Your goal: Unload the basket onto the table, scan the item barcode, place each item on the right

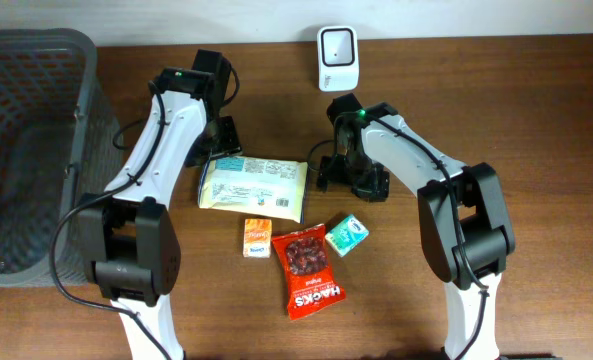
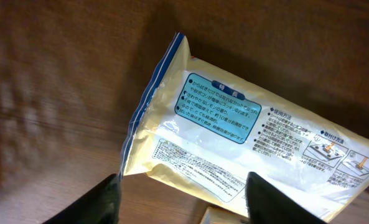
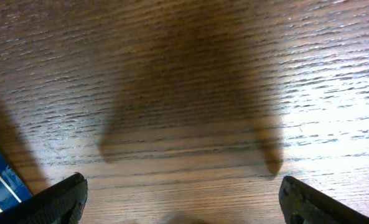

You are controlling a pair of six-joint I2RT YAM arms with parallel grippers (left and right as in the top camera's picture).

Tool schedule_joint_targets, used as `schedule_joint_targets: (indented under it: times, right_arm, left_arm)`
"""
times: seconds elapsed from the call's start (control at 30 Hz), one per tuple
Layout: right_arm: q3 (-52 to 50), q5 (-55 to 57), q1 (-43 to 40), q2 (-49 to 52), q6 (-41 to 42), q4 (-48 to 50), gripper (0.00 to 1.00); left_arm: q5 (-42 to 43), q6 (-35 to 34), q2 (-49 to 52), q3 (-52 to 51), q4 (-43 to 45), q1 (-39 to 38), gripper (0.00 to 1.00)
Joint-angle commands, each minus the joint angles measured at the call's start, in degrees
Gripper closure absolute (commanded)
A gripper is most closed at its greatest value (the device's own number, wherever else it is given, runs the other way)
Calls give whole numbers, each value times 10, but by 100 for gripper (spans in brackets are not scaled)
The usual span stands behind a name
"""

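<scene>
Since the left end effector [image 2: 183, 182] hangs open over one end of the pack [image 1: 253, 187], holding nothing, that pack is probably the item to scan. It lies flat mid-surface [image 1: 536, 120] between the two arms, with a box [image 1: 257, 237], a red pouch [image 1: 309, 270] and a teal packet [image 1: 347, 234] just beside its near edge. The right end effector [image 3: 183, 183] is spread wide over bare wood off the pack's other end and is also empty.

The pack looks like a soft film-wrapped wad. It is likely light, pliant and a little slippery, and would sag if lifted by one corner. A pinch across a short sealed end, or across the narrow width, should hold best.

Its long axis runs left to right in the overhead view, slightly tilted, with the blue-edged end toward the left arm. The printed instruction face is up, and no barcode can be made out there. The scanner [image 1: 336, 58] stands at the far edge, well apart.
</scene>
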Motion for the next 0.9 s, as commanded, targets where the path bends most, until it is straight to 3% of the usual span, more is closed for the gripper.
schedule_joint_targets:
  times: [0.0,0.03,0.07,0.87]
  right_arm:
    - [13,11,-1,-9,5,0,1]
    - [13,11,-1,-9,5,0,1]
    - [13,11,-1,-9,5,0,1]
    - [13,11,-1,-9,5,0,1]
  left_arm:
    - [5,3,-9,5,5,0,12]
    - [5,3,-9,5,5,0,2]
    - [5,3,-9,5,5,0,0]
    - [5,3,-9,5,14,0,1]
